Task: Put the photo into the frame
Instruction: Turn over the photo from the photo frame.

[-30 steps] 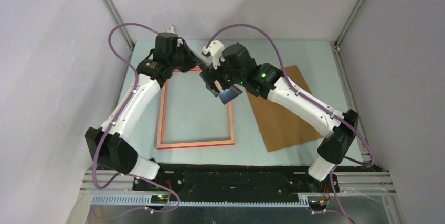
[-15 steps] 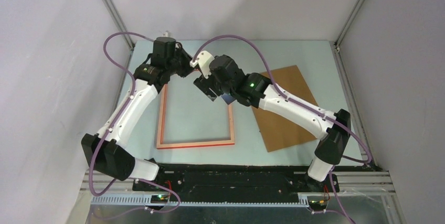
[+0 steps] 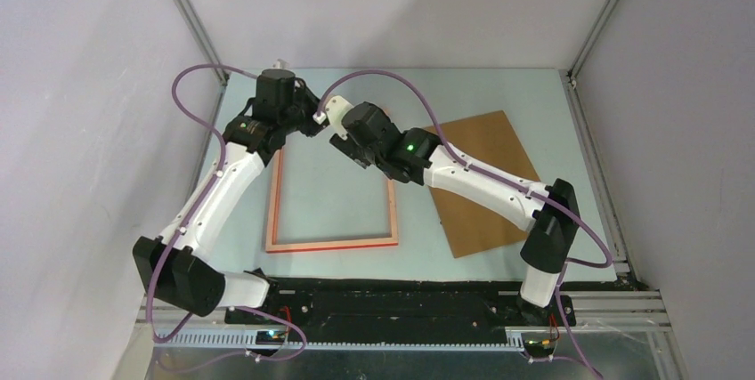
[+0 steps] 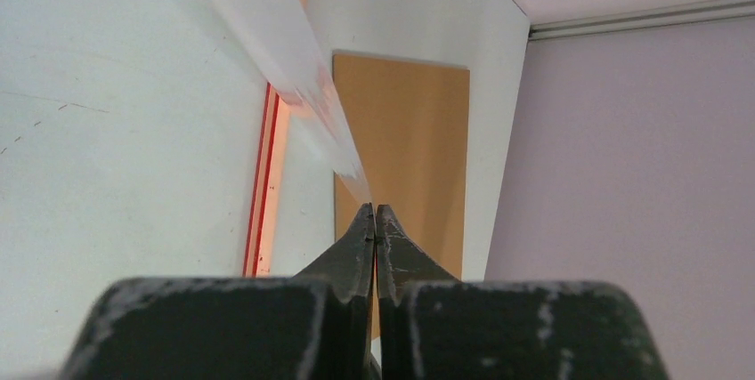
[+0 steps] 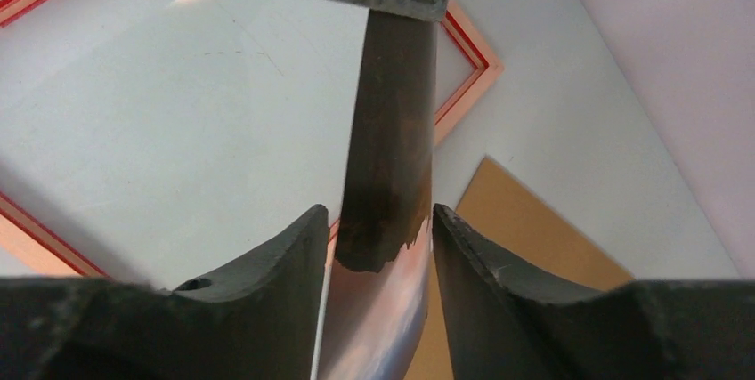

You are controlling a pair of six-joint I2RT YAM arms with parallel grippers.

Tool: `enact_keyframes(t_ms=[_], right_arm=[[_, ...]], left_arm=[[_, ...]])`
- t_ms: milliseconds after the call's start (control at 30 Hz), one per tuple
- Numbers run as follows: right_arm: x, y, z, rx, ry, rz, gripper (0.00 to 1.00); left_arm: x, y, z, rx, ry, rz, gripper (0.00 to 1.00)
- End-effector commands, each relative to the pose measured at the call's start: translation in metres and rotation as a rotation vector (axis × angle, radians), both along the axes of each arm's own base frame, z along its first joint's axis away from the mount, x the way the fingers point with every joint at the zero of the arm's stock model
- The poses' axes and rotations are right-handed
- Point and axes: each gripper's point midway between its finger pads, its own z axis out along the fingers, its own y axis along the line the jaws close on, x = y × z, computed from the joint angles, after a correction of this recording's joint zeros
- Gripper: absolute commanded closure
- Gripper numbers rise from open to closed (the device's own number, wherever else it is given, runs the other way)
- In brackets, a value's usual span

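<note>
**Left claw grips the photo, right claw stands around it**

Left claw is pressed fully together on one edge of the photo. In its wrist view the sheet shows a pale back and runs away from the tips, almost edge-on. Right claw has its jaws partly apart, with one finger on each side of the photo. A thin gap shows beside one finger, so it does not seem to pinch the sheet yet.

The photo hangs in the air between the two claws, above the far part of the frame. The frame lies flat on the worktop. The long axis of the photo goes from one claw to the other.

The opening of the frame lies below the claws and toward the arm bases. The coming move probably has to bring the sheet down and nearer while keeping it level. Both arms are about equally close to the photo. The brown backing board lies just beside the frame, on its right.
</note>
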Motion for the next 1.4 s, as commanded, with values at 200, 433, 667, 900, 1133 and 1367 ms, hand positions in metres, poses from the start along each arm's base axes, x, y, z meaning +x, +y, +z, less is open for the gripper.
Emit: enact_keyframes(t_ms=[200, 433, 667, 900, 1133, 1367], right_arm=[[0.007, 0.002, 0.019, 0.031, -0.052, -0.014, 0.68], [0.007, -0.002, 0.024, 0.027, -0.060, -0.019, 1.00], [0.005, -0.005, 0.035, 0.029, -0.074, -0.016, 1.00], [0.001, -0.009, 0.053, 0.055, -0.090, -0.012, 1.00], [-0.004, -0.009, 0.095, 0.157, -0.073, -0.002, 1.00], [0.002, -0.012, 0.113, 0.311, 0.063, -0.012, 1.00]], left_arm=[[-0.004, -0.003, 0.020, -0.046, -0.079, -0.009, 0.90], [-0.005, 0.000, 0.026, -0.028, -0.115, -0.012, 0.82], [-0.007, 0.006, 0.042, -0.012, -0.175, -0.015, 0.52], [-0.007, 0.030, 0.077, 0.006, -0.277, 0.009, 0.02], [-0.027, 0.061, 0.122, 0.054, -0.435, -0.046, 0.00], [-0.053, 0.114, 0.172, 0.233, -0.627, -0.005, 0.00]])
